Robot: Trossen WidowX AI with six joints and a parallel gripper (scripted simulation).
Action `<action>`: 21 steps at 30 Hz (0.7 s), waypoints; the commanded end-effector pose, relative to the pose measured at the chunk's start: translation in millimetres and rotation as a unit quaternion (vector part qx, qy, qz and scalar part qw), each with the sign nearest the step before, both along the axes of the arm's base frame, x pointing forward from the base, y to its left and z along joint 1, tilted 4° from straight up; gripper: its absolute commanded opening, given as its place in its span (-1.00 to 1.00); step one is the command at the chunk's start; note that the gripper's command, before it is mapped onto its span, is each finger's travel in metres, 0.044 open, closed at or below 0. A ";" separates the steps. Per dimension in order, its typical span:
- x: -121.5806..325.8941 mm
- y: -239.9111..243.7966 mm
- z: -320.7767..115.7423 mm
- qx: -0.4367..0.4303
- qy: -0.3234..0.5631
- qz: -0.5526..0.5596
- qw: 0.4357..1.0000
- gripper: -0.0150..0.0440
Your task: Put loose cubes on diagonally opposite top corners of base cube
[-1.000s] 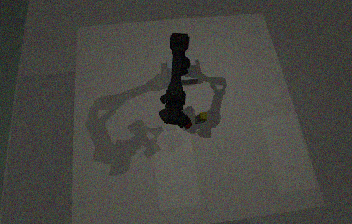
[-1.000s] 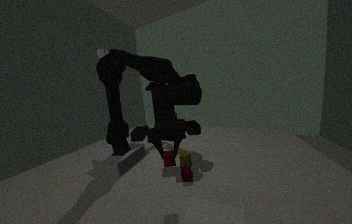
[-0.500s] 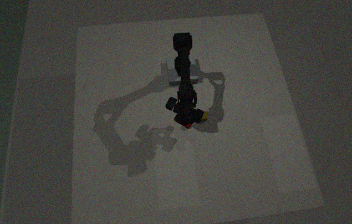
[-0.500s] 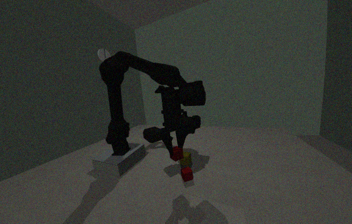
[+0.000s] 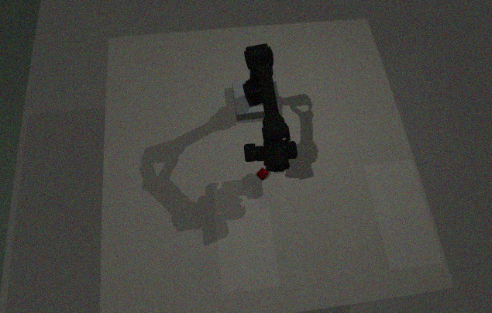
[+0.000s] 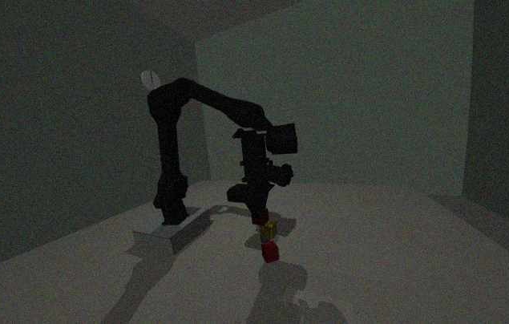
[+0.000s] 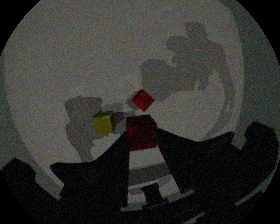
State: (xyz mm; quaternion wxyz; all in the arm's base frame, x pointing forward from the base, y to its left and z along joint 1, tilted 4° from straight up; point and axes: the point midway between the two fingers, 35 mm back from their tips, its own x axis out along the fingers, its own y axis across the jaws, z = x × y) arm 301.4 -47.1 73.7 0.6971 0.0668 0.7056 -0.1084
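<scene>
So, wrist cam, left to right: yellow cube (image 6: 267, 231) (image 7: 103, 123) sits near 9 o'clock from the held one. Middle, the gripper (image 5: 277, 156) (image 6: 260, 212) (image 7: 140, 132) is clamped on a dark red cube (image 6: 260, 217) (image 7: 142, 131), up in the air. Other red cube (image 5: 262, 173) (image 6: 270, 252) (image 7: 143, 100) is at 12. From the top, the arm (image 5: 271, 104) (image 6: 168, 140) blocks the yellow one, annoyingly.

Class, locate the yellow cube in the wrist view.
In the wrist view, the yellow cube sits left of the red cube between the gripper's fingers.
</scene>
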 end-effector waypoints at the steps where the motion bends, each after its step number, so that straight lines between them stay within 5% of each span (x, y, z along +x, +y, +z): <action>1: -1.8 12.2 -3.4 0.003 0.004 0.067 0.998 -0.14; 21: -9.7 64.4 -17.4 0.011 0.021 0.366 0.930 -0.14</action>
